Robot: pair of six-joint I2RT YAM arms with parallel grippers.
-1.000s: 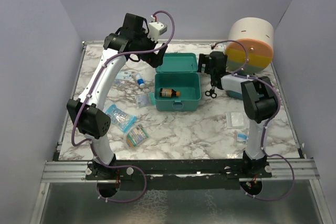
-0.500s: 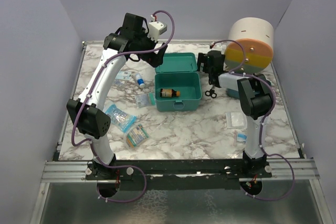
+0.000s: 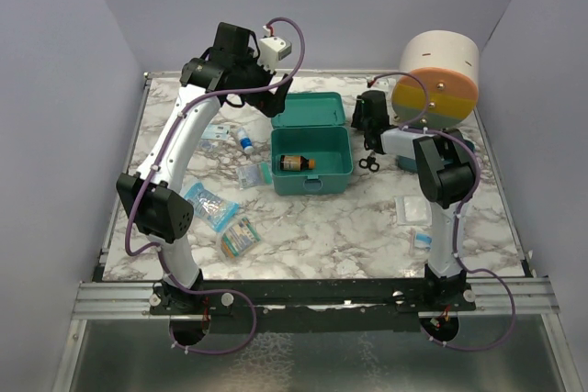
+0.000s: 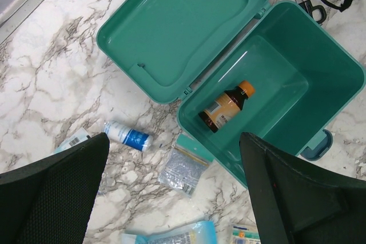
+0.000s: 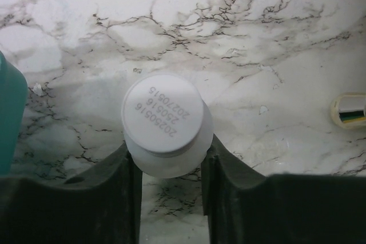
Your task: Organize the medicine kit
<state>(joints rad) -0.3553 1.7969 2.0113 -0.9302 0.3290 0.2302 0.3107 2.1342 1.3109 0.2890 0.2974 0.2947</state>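
On veined marble [image 5: 274, 55], round white bottle [image 5: 166, 124]

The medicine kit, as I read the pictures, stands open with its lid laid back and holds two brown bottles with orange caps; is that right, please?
Not quite. The medicine kit does stand open with its lid laid back, but it holds only one brown bottle with an orange cap. The left wrist view, looking down into the box, shows this clearly.

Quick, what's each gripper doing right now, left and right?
Left gripper: open, holding nothing.
Right gripper: closed on the white bottle.
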